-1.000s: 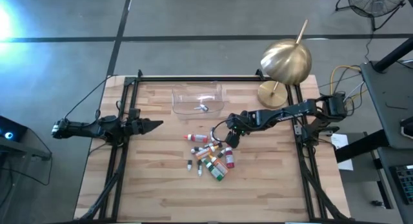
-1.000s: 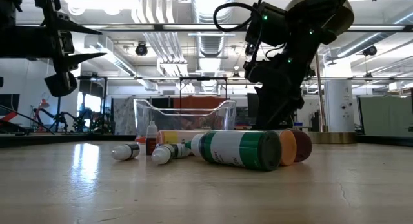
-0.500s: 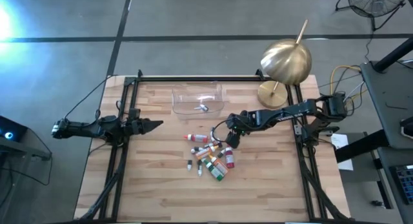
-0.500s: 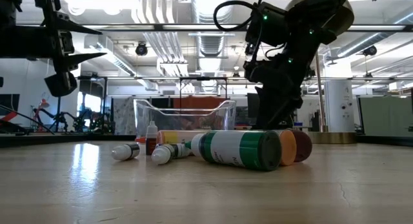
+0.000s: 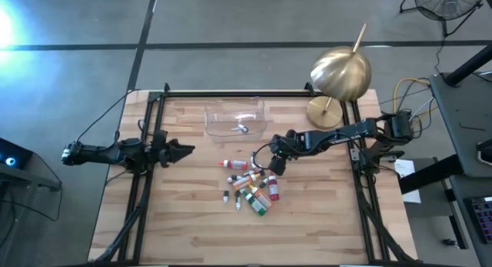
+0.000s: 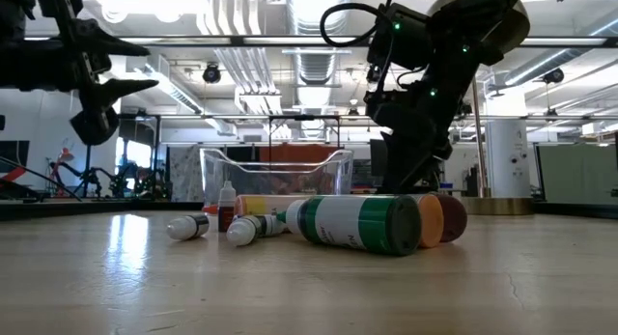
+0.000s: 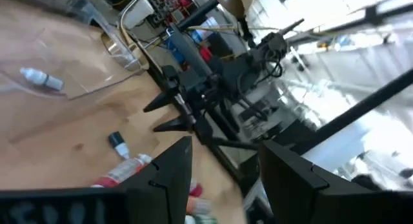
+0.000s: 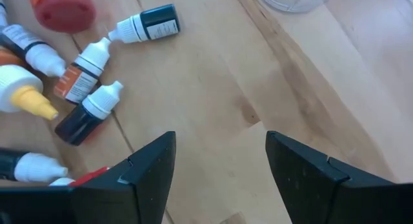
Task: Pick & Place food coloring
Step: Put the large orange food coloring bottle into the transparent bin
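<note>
Right pincer sits low at the right edge of the food coloring pile mid-surface, fingers spread wide w/ nothing between them per right wrist view. Left pincer parked at left side of surface, well apart from pile, also released.

Clear tray at back, one small bottle already inside; brass lamp at back right.

Risks, my read: bottles lie packed and touching, so a descent prob nudges neighbours or pinches two at once. They're round and on their sides, so could roll or squirt out of a closing grip. Lamp base is near the arm's path to the tray, so a wide swing may clip it.

Count: 1 tray, 1 lamp, approx a dozen bottles in pile (overlap, can't tell exact), 1 in tray.
</note>
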Motion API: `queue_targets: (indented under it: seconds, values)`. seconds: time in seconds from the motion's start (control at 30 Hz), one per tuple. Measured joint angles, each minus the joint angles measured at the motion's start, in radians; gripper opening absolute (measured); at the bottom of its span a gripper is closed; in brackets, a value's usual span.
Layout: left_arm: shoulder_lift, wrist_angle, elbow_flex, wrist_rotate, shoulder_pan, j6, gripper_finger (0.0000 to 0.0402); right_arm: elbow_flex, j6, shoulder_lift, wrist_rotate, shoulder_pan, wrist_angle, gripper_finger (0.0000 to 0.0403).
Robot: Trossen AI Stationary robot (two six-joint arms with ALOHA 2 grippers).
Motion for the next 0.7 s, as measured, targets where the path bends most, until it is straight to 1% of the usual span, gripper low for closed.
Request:
queue_targets:
  seconds: [0.13, 0.2, 0.27, 0.33, 0.37, 0.5, 0.57, 0.6, 0.63, 0.7]
  values:
    - [0.000, 0.004, 0.000, -0.008, 0.000, 0.029, 0.0149, 0.000, 0.015, 0.000, 0.003, 0.000, 0.000, 0.0233]
    - [0.000, 0.009, 0.000, -0.051, 0.000, 0.014, 0.0149, 0.000, 0.016, 0.000, 0.024, 0.000, 0.001, 0.0233]
    - [0.000, 0.023, -0.001, -0.085, 0.000, -0.048, 0.0149, 0.000, 0.015, 0.000, 0.050, 0.000, 0.001, 0.0233]
    - [0.000, 0.058, -0.003, -0.111, 0.000, -0.141, 0.0149, 0.000, 0.014, 0.000, 0.056, -0.002, 0.002, 0.0233]
    - [0.000, 0.084, -0.003, -0.129, 0.000, -0.160, 0.0149, 0.000, 0.020, 0.000, 0.056, -0.003, 0.001, 0.0233]
    - [0.000, 0.142, -0.003, -0.243, 0.000, -0.178, 0.0149, 0.000, 0.054, 0.000, 0.056, -0.003, 0.002, 0.0233]
    - [0.000, 0.182, -0.003, -0.325, 0.000, -0.229, 0.0149, 0.000, 0.055, 0.000, 0.056, -0.003, 0.003, 0.0233]
    - [0.000, 0.205, -0.003, -0.343, 0.001, -0.248, 0.0149, 0.000, 0.055, 0.000, 0.056, -0.003, 0.003, 0.0233]
    - [0.001, 0.218, 0.003, -0.347, 0.001, -0.244, 0.0149, 0.000, 0.055, 0.000, 0.057, -0.003, 0.003, 0.0233]
    - [0.011, 0.200, 0.036, -0.312, 0.000, -0.216, 0.0149, 0.000, 0.055, 0.000, 0.057, -0.003, 0.003, 0.0233]
